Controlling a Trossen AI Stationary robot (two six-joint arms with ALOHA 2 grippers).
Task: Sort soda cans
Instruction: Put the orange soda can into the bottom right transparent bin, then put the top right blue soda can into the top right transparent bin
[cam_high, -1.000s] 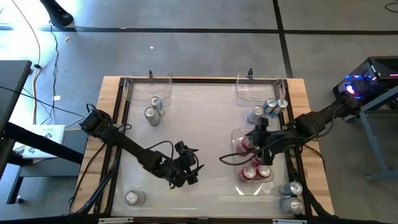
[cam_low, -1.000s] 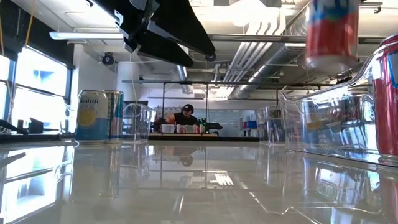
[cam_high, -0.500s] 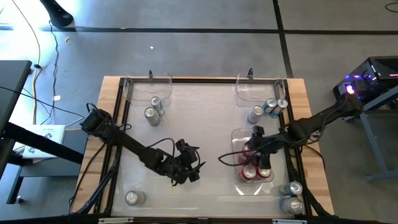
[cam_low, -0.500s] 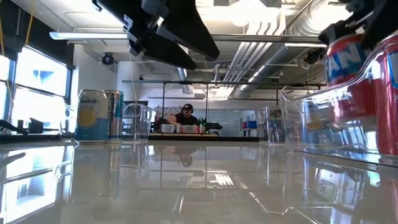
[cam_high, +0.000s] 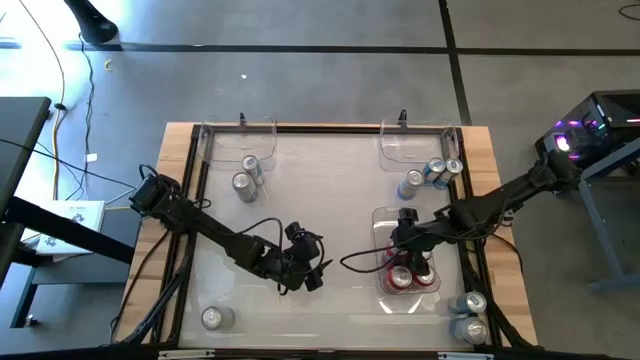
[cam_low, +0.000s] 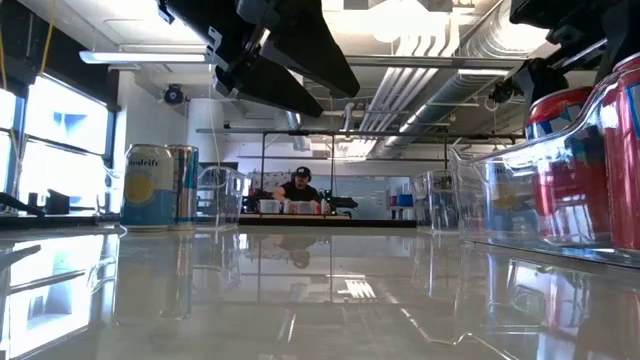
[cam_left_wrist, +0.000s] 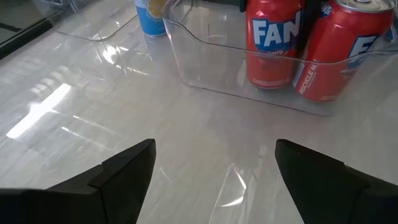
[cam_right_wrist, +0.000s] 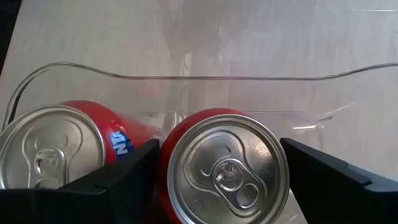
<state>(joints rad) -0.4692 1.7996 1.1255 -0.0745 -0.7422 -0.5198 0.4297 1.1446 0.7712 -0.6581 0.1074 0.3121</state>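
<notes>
My right gripper reaches down into a clear bin at the table's right, opening around a red soda can. This can stands upright in the bin, next to another red can. My left gripper hangs open over the bare middle of the table, left of that bin, with nothing between its fingers. In the left wrist view two red cans show through the bin's wall. My right gripper has the red can's upper side wall just under the rim between its two fingers, one finger on each side. The fingers come from above, slanting down. The can is upright inside the bin, and its bottom looks to be on the bin's floor.
Two cans stand at the far left and one at the near left. Blue cans cluster at the far right, more cans sit at the near right. Clear bins line the far edge.
My right gripper has come down into the bin with the red can. The can hung high and tilted a second ago and now is upright among the other red cans.
</notes>
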